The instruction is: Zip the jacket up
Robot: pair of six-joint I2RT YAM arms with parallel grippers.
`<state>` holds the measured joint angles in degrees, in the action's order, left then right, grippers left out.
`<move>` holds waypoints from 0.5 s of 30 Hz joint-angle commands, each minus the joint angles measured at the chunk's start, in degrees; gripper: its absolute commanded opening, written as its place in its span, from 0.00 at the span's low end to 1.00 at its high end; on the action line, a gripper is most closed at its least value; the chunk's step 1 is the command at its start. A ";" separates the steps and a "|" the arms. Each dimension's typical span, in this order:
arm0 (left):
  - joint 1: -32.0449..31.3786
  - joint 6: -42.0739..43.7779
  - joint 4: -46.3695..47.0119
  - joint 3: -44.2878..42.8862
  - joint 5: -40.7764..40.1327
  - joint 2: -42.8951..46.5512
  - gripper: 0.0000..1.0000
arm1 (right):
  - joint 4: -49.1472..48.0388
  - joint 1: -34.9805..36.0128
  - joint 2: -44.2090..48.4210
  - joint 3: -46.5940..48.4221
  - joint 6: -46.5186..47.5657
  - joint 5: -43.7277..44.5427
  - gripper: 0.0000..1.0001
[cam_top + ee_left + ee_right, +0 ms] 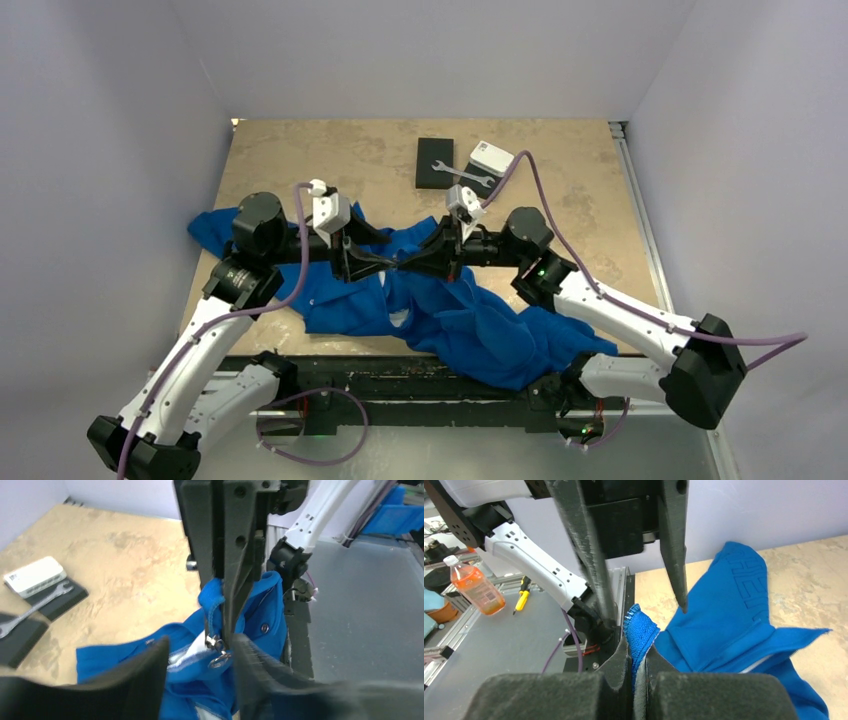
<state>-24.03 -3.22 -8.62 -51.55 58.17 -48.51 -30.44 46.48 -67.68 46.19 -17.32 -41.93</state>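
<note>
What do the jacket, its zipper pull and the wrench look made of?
Jacket: soft fabric, matte blue; it bunches and folds, and its edge looks knitted. Zipper pull: probably metal, a shiny silvery ring. Wrench: likely steel, with a pale grey sheen.

Toward the far side of your tan mottled tabletop (300, 160) lies a flat black rectangular pad (432, 155). A silver open-ended metal wrench (462, 175) rests partly across it, with a small white plastic box (490, 158) just beside. Off the table, on a grey surface (499, 650), you have a clear plastic bottle of orange liquid (474, 585) standing upright near a yellow-handled screwdriver (522, 596).
</note>
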 commanded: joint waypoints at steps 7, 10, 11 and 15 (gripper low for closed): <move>1.12 8.67 -9.29 -1.65 -38.29 -0.22 0.80 | 19.16 -1.48 3.09 3.72 11.73 5.36 0.00; 5.18 9.55 -7.30 2.69 -49.35 -1.70 0.81 | 20.52 -1.51 3.26 3.19 13.05 7.18 0.00; 7.90 8.53 -6.73 3.79 -47.82 -2.96 0.82 | 20.63 -1.49 3.20 2.98 13.32 7.55 0.00; 11.69 4.44 -4.84 4.92 -48.52 -12.30 0.82 | 22.31 -1.49 3.35 2.68 14.86 8.55 0.00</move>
<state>-14.68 3.68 -15.49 -48.38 17.82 -53.32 -10.52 45.19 -65.84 47.62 -5.74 -35.88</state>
